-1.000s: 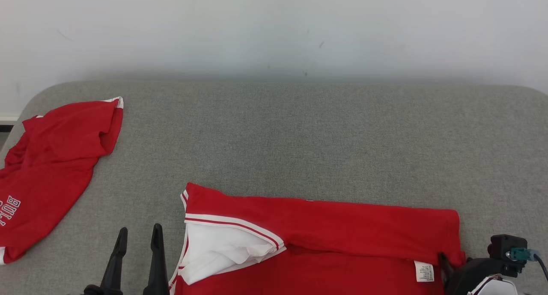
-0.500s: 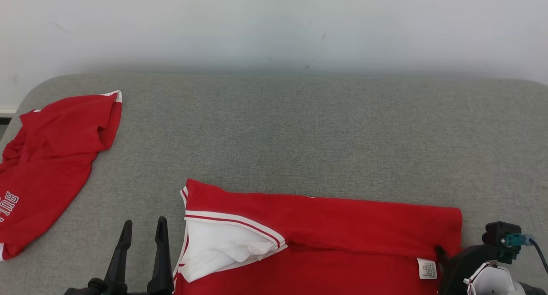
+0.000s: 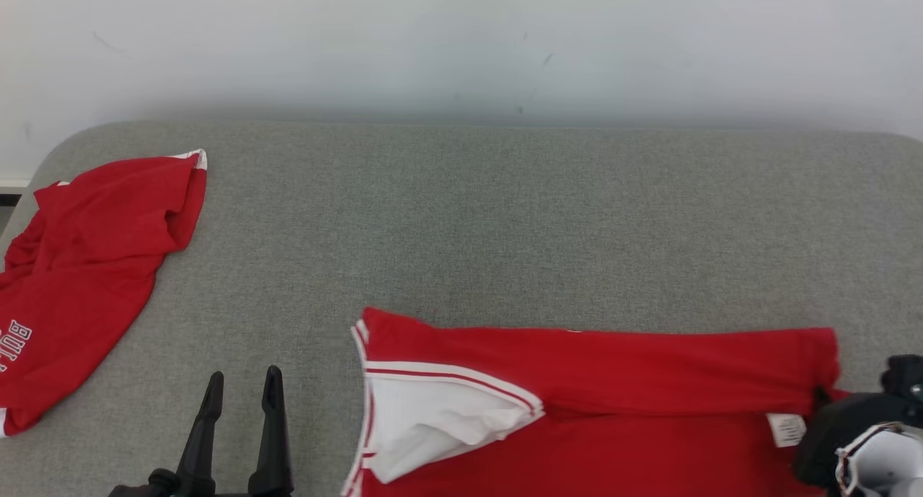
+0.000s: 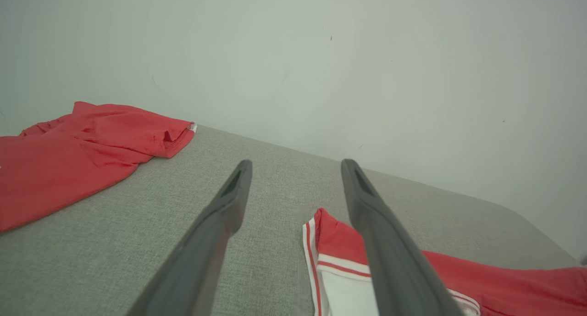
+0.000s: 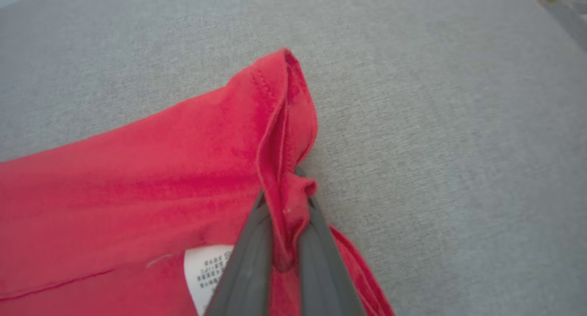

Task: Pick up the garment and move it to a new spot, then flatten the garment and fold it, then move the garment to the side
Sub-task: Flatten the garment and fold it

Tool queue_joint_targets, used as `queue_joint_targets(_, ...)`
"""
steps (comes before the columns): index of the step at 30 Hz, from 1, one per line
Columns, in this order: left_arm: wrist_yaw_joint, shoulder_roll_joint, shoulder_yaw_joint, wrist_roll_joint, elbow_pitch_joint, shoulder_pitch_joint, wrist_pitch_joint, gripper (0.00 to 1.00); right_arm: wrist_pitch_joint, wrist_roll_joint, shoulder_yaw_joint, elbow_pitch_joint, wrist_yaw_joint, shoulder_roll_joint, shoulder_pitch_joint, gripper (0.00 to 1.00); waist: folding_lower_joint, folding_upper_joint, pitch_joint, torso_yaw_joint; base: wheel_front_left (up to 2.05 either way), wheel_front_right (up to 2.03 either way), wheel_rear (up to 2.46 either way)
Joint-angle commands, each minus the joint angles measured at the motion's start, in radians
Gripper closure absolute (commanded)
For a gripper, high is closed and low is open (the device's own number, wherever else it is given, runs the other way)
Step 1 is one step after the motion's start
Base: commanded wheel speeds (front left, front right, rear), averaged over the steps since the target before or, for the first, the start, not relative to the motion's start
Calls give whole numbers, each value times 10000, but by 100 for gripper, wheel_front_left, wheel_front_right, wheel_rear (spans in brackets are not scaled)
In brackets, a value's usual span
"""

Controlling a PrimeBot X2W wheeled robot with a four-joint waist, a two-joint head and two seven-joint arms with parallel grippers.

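- While the other red shirt [image 3: 86,266] on the far left of the grey table [image 3: 505,223] has stayed right where it was, things further right have changed.
- Next comes the left gripper [image 3: 244,381], near the front edge. Its jaws stand wide apart with nothing between them, the same as a moment ago.
- The garment [image 3: 613,374] lies at the near middle of the table. It is red, with a white part showing at its left end. It has slid to the right, so there is now more bare grey between its striped left corner and the left gripper.
- The small white label [image 3: 786,430] near its right end has gone right with it.
- On the far right, the right gripper [image 5: 285,215] had wide jaws a moment ago. Now they are pinched tight on the red hem [image 5: 279,169] at the garment's right corner, and the cloth bunches up between them.
- I think this means the grab worked and the move to a new spot has begun. Flattening, folding and putting it to the side are all yet to do.
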State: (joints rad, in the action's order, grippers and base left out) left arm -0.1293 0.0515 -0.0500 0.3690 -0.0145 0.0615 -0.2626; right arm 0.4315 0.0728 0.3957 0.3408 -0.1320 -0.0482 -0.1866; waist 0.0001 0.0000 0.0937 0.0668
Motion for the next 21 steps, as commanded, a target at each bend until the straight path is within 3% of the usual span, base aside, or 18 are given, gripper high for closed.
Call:
queue_joint_targets(1, -11, -16, -3, 28, 22, 17, -29, 0, 56, -227, 316, -271, 21, -33, -86, 100, -1, 0, -7, -5, 0, 0, 0)
queue_joint_targets(7, -11, -16, -23, 23, 29, -3, -29, 0, 430, -797, 1345, -1485, 21, -35, 193, 100, -1, 0, -13, -4, 0, 0, 0)
queue_joint_targets(11, -11, -15, -34, 35, 38, -23, -30, 0, 779, -782, 1428, -2028, 21, -30, 353, 100, -1, 0, 2, -12, 0, 0, 0)
queue_joint_targets(15, -11, -15, -38, 40, 41, -23, -30, 0, 1164, -242, 751, -2566, 21, -22, 674, 100, -1, 0, 2, -41, 0, 0, 0)
queue_joint_targets(21, -11, -15, -71, 44, 83, -32, -30, 0, 1529, 1235, -1529, -3262, 21, -29, 1031, 100, -1, 0, -46, -77, 0, 0, 0)
